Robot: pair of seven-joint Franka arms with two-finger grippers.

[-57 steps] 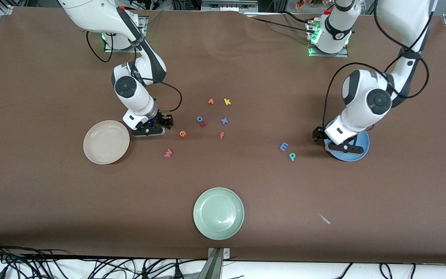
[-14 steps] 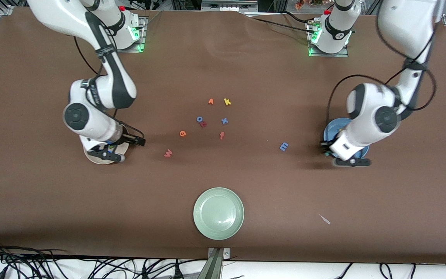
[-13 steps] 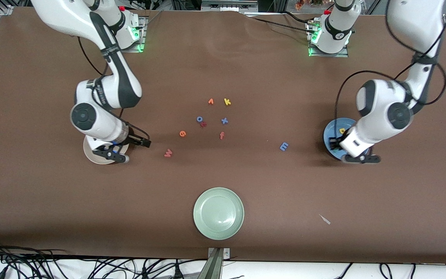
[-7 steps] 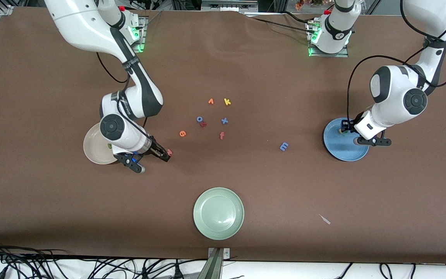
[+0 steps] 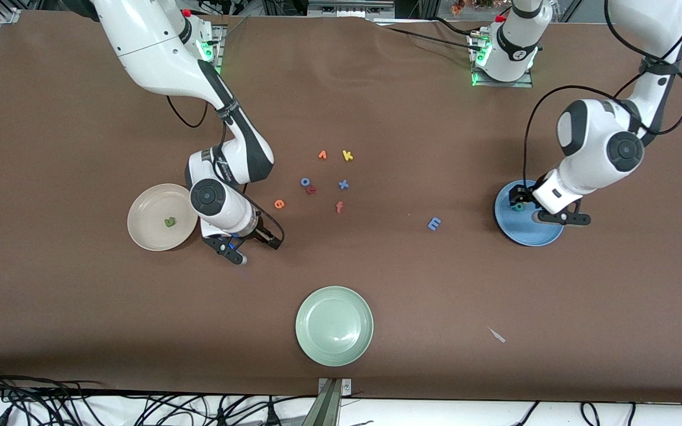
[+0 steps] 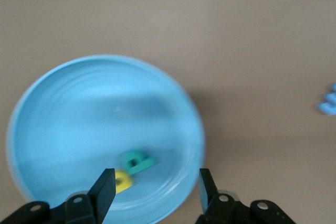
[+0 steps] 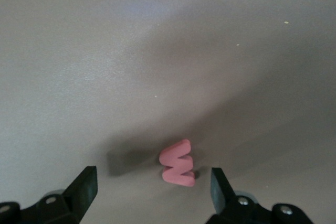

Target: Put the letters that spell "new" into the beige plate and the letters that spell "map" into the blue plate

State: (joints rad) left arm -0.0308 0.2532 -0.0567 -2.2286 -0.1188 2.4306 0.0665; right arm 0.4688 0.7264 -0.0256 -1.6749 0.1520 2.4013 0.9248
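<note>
Beige plate (image 5: 142, 228): holds green n (image 5: 169, 222). Just beside it, toward the left arm's end: right gripper (image 7: 152, 184), low over the table, fingers apart around red-pink w (image 7: 178, 163), apparently not touching it. Orange e (image 5: 279, 204) on the table a little past that. Blue plate (image 6: 63, 108): holds teal p (image 6: 138, 162) and yellow a (image 6: 123, 181); left gripper (image 6: 155, 188) above its rim, fingers apart, empty. Blue m (image 5: 434, 223) on the table between the plates, nearer the blue one.
</note>
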